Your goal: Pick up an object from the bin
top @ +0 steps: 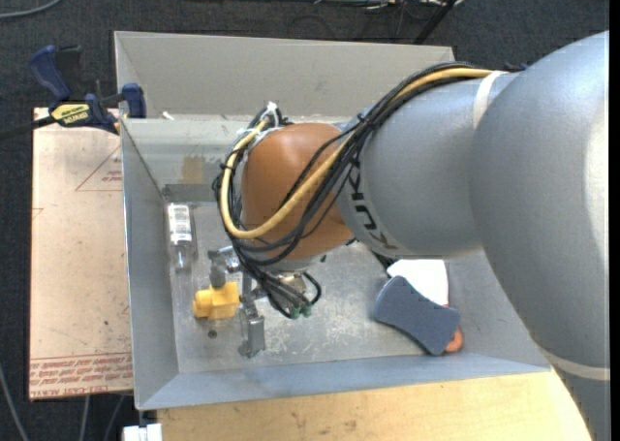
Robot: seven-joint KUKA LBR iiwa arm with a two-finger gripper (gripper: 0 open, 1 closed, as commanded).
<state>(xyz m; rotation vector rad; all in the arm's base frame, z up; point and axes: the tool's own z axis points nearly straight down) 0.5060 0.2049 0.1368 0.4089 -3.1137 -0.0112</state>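
Observation:
My gripper (239, 299) hangs below the orange cover, low over the bin's front left floor. Its two grey fingers stand apart, one by the left wall side and one toward the front wall, so it is open. A small yellow plastic piece (213, 303) lies on the floor at the left edge of the gap between the fingers; whether they touch it I cannot tell. A clear little bottle (179, 226) lies along the left wall, behind the gripper.
A blue-grey pad with an orange end (418, 317) lies at the front right, partly on a white flat piece (426, 279). The arm and its cables cover the bin's middle and right.

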